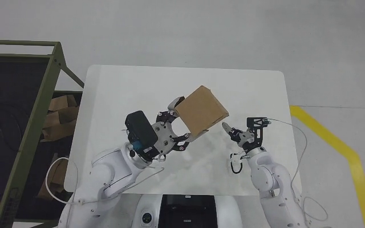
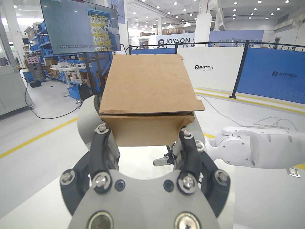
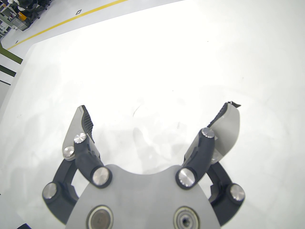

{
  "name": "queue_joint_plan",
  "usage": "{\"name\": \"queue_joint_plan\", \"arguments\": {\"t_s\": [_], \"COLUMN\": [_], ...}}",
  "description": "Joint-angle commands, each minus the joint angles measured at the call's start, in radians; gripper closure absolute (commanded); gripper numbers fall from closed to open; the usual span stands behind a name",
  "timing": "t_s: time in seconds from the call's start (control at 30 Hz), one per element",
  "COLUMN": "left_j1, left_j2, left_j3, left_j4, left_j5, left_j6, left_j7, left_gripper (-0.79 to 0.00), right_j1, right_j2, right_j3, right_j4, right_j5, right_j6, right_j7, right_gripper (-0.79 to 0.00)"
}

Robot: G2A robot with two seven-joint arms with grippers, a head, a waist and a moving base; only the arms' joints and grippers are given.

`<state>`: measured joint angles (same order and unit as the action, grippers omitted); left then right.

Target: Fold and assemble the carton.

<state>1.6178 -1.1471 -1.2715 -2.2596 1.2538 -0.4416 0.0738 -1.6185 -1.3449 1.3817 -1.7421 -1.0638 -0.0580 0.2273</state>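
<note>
Your left jaws are clamped on the carton (image 1: 201,108), one of the fingers (image 2: 86,116) on each side of its near end. The box sits tilted and looks lifted off the surface (image 1: 251,85), over its middle. That side grip likely has a purpose. It leaves the far end and the broad faces free, so the other arm can push on them while the box has something firm behind it.

In the left wrist view the carton (image 2: 147,86) is already squared up. Its top panel overhangs a loosely folded end flap, and a dark gap shows the flap is not seated.

Your right jaws are spread wide and hold nothing. They hover over bare surface (image 3: 152,55), just beside the carton's nearest corner and apart from it. From there they appear ready to press a flap home.
</note>
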Motion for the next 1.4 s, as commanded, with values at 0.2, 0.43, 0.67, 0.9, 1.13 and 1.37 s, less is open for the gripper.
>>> {"name": "queue_joint_plan", "arguments": {"t_s": [0.2,0.43,0.67,0.9,1.13,1.37], "left_j1": [0.009,-0.001,-0.023,-0.028,-0.032,-0.036], "left_j2": [-0.002,0.001,0.012,0.020,0.023,0.020], "left_j3": [0.013,-0.021,-0.074,-0.112,-0.136,-0.139], "left_j4": [0.012,0.029,0.058,0.061,0.061,0.107], "left_j5": [-0.054,-0.335,-0.586,-0.724,-0.698,-0.540], "left_j6": [0.006,-0.054,-0.159,-0.192,-0.154,-0.060], "left_j7": [0.009,-0.103,-0.214,-0.277,-0.296,-0.262], "left_gripper": [0.000,0.000,0.000,0.000,0.000,0.000], "right_j1": [0.000,0.000,0.000,0.000,0.000,0.000], "right_j2": [0.000,0.000,0.000,0.000,0.000,0.000], "right_j3": [0.000,0.000,0.000,0.000,0.000,0.000], "right_j4": [0.000,0.000,0.000,0.000,0.000,0.000], "right_j5": [0.000,0.000,0.000,0.000,0.000,0.000], "right_j6": [0.000,0.000,0.000,0.000,0.000,0.000], "right_j7": [0.000,0.000,0.000,0.000,0.000,0.000], "right_gripper": [-0.785,-0.785,-0.785,-0.785,-0.785,-0.785]}}
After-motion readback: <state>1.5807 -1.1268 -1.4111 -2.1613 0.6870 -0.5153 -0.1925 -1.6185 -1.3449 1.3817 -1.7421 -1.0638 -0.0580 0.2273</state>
